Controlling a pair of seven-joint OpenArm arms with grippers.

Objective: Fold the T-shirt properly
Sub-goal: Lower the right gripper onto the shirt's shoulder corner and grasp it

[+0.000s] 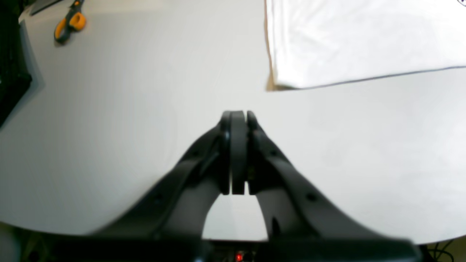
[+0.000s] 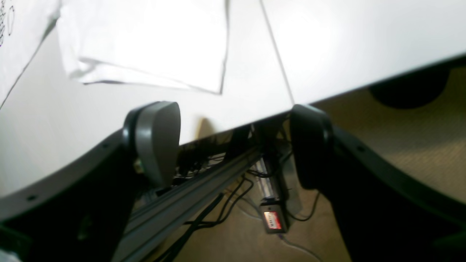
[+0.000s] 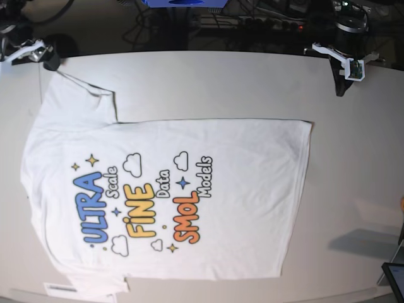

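The T-shirt lies spread flat on the white table, print up, with its neck end at the left and its hem at the right. My right gripper is open with nothing between its fingers. It hangs over the table's edge just short of a sleeve, and in the base view it sits at the top left corner. My left gripper is shut and empty, over bare table near the shirt's hem corner. From the base it shows at the top right.
Orange-handled scissors lie on the table away from the shirt. A dark screen sits at the bottom right corner. A white slip lies by the lower sleeve. Cables and a metal rail run under the table edge.
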